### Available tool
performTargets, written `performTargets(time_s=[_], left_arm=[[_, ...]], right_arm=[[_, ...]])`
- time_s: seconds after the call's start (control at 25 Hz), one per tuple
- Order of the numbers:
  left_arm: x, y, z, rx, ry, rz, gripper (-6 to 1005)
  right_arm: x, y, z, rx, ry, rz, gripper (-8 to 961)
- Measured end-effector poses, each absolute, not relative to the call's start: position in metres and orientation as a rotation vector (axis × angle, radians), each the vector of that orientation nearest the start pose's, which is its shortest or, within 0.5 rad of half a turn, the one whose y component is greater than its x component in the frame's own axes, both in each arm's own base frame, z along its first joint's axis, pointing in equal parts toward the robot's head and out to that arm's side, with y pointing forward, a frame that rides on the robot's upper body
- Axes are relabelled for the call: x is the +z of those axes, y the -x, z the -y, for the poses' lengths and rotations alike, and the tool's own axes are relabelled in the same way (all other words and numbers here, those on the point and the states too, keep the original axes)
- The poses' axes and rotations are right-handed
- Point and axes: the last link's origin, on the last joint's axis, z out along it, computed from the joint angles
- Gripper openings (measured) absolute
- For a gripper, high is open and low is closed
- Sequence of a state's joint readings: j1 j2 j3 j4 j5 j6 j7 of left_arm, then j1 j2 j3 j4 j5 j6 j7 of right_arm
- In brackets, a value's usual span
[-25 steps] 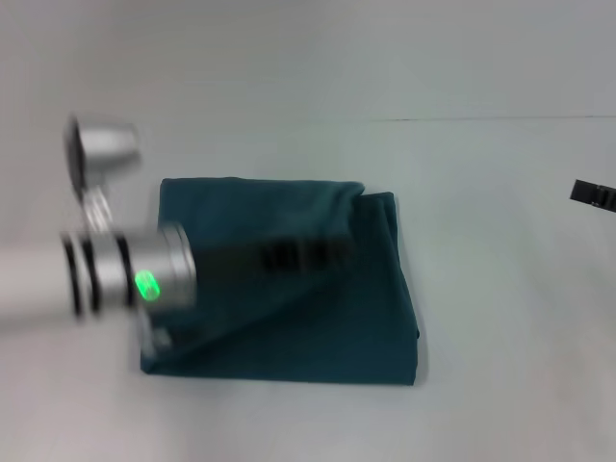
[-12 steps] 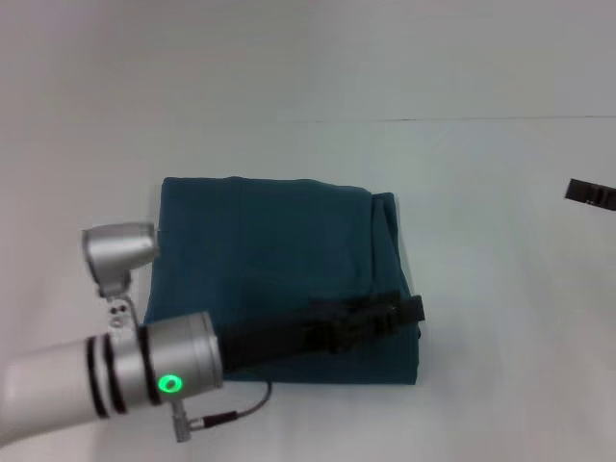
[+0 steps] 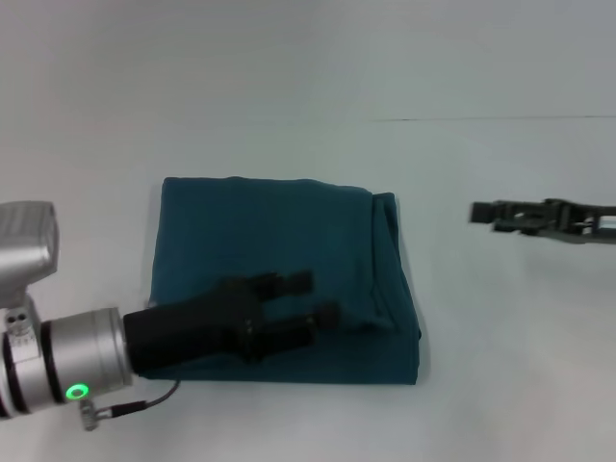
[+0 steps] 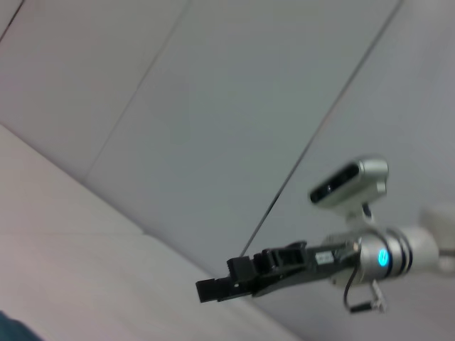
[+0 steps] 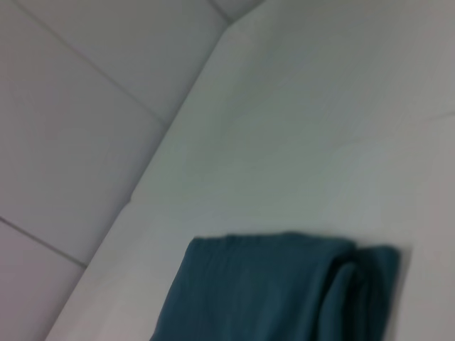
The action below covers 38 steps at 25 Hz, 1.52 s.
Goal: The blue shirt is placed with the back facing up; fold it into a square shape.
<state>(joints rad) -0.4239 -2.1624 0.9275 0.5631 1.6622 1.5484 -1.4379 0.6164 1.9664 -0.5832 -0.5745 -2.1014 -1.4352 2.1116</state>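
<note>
Left gripper (image 3: 306, 298) is hovering over the near half of the blue shirt (image 3: 289, 231), fingers parted and gripping nothing, now drawn back from the right edge it was reaching half a second ago. That shirt is lying as an uneven square on the white table (image 3: 289, 77), so the folding isn't looking finished. Right gripper (image 3: 491, 214) is coming in from the right, well clear of the cloth, fingers apparently apart, empty
</note>
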Motion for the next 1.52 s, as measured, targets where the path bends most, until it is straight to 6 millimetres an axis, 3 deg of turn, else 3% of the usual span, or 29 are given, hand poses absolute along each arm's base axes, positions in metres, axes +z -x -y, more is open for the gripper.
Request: performTargets(time_s=[0.36,0.6,1.0,1.52], left_arm=[[-0.045,0.265,-0.277,-0.783,2.789,0.594,712],[-0.035,0.277,-0.272,-0.657,2.819,0.544,709],[-0.028,0.282,-0.272,-0.631,2.800,0.520,709],[-0.024,0.286,-0.274,-0.600,2.800,0.489,709]], right_arm=[[-0.021,-0.254,-0.373,0.575,2.403,-1.725,781],[-0.032,-0.249,-0.369,0.531,2.390,-1.826,781],[-0.048,-0.252,-0.362,0.477,2.318,-1.971,780],[-0.069,-0.252,-0.362,0.494,2.234,-2.017,780]])
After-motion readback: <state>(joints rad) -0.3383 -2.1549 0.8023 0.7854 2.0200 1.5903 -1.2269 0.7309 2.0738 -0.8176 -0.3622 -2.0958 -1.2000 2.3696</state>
